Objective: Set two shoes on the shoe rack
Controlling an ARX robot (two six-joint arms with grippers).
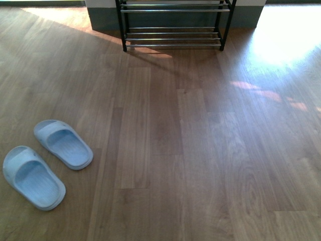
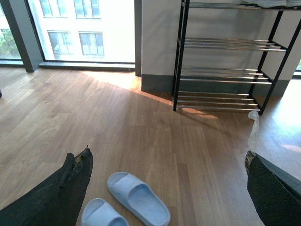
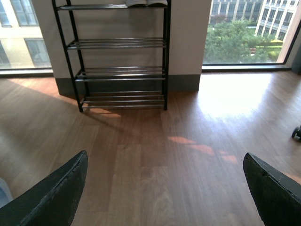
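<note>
Atop the four-tier shoe rack (image 3: 117, 43): two shoes (image 3: 146, 2), only white soles showing. Well apart from it: two pale blue slippers (image 1: 64, 144). Left gripper (image 2: 168, 153), right gripper (image 3: 164, 154): jaws spread wide, pinching nothing.

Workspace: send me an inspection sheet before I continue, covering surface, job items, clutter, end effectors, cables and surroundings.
Surface: wood floor, with sunlit patches.
Job's things: rack against the wall, three lower tiers empty; white-soled things on its top tier, cut off by the frame, possibly the shoes.
Clutter: two blue slippers side by side on the floor.
End effectors: left end effector and right end effector both open, holding nothing.
Cables: nothing seen.
Surroundings: windows either side of the wall; a small wheel at the frame edge.
</note>
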